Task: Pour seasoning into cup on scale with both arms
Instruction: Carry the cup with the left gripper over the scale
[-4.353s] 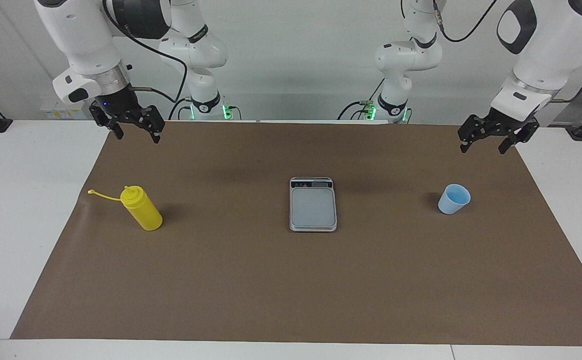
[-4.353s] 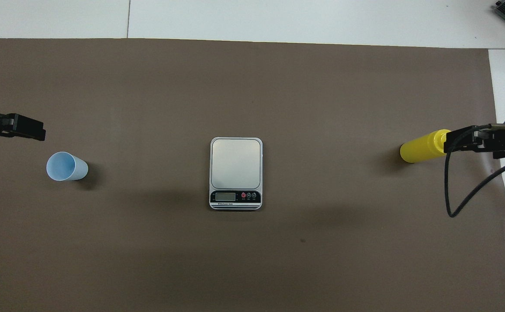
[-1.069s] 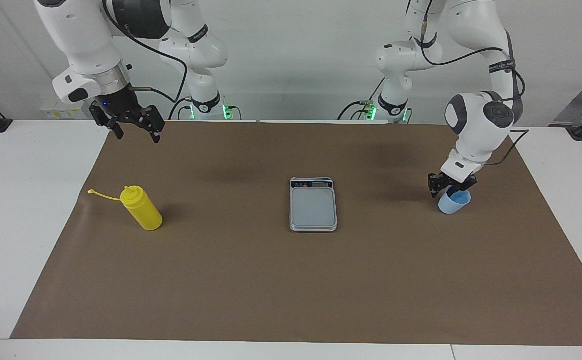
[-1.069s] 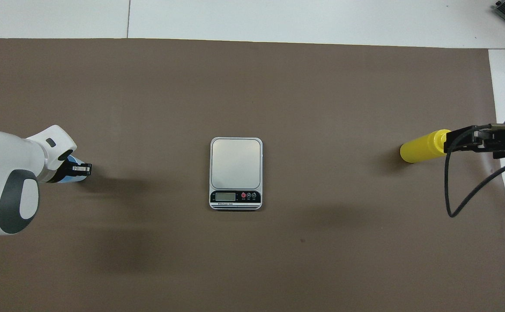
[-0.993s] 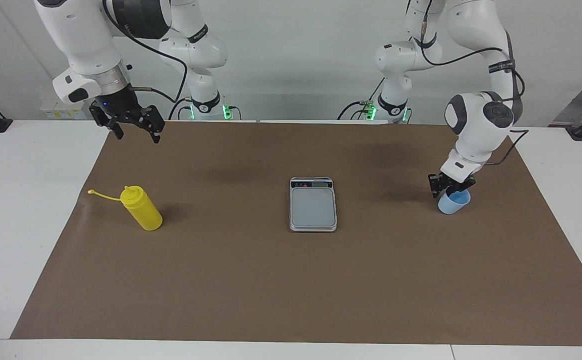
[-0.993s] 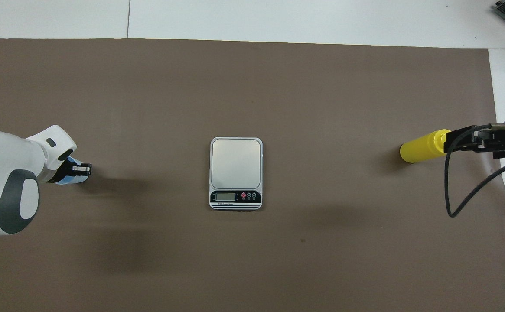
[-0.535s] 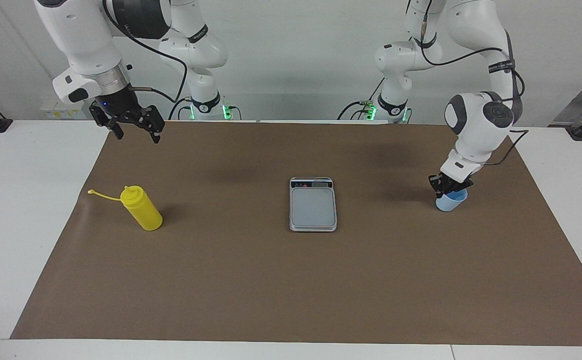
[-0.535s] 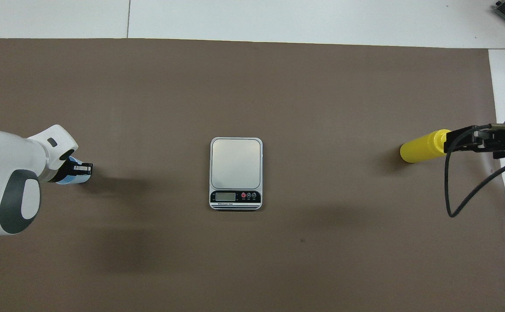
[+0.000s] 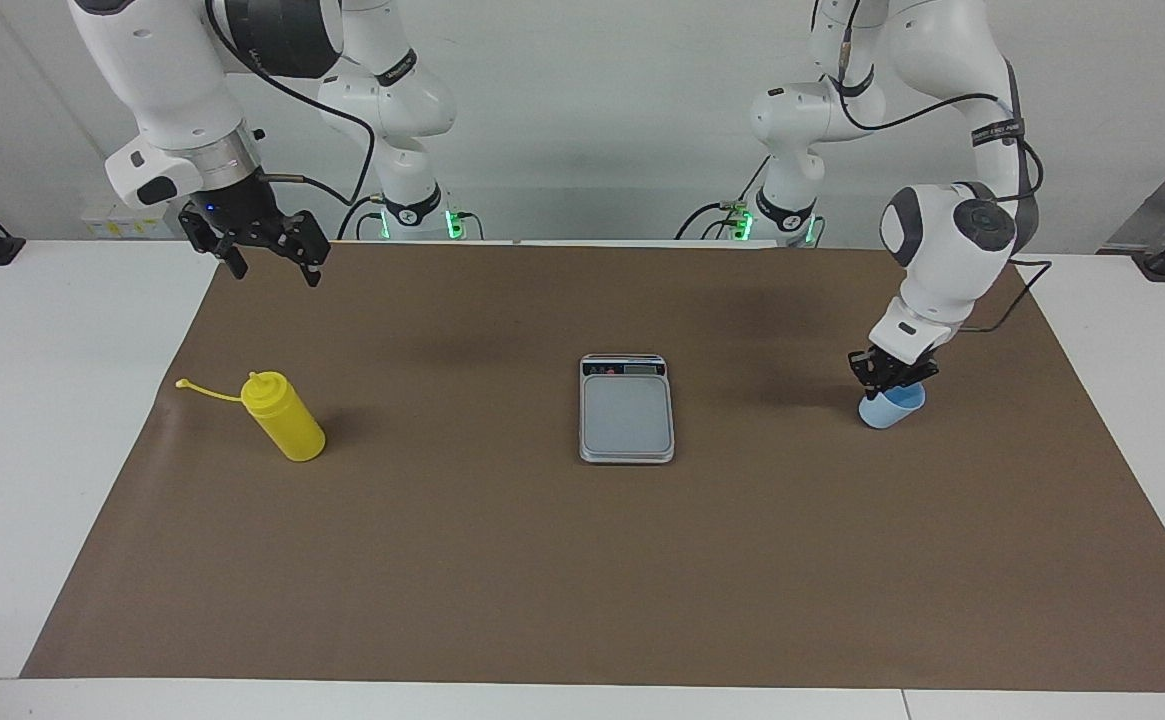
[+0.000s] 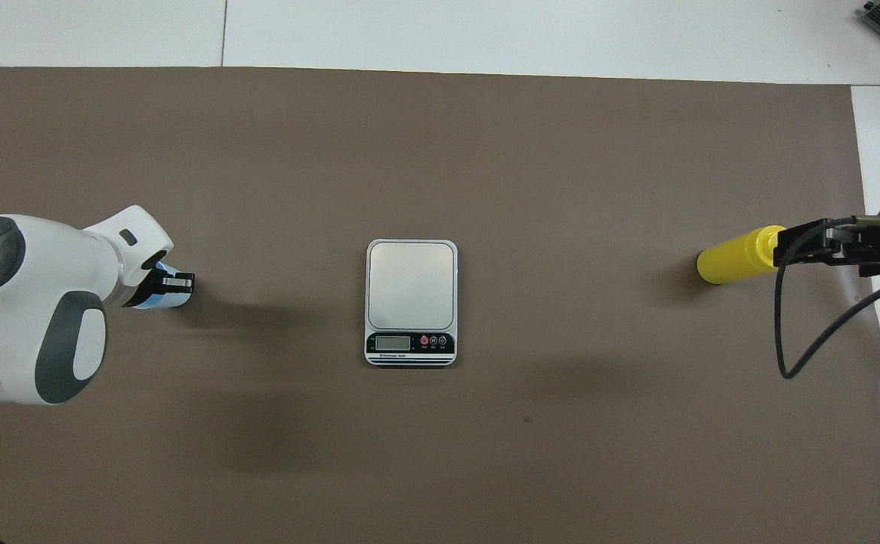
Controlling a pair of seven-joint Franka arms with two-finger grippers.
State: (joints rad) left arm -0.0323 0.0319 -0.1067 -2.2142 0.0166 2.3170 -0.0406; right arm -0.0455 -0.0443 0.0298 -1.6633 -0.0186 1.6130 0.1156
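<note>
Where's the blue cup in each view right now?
Facing view: the cup is at the left arm's end of the mat, under the left gripper.
Overhead view: a sliver of it shows at the gripper.
Shared landmark: the scale, mid-table.

A matt brown paper sheet [image 9: 582,560] is seen covering the smooth white counter [image 9: 32,420]. The scale [image 9: 627,412] shows brushed metal; the seasoning [image 9: 285,418] looks glossy plastic.

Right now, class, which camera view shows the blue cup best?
The facing view: the cup shows its side and rim beneath the left gripper, whose jaws are shut on its rim. The overhead view shows only a blue sliver under the arm.
</note>
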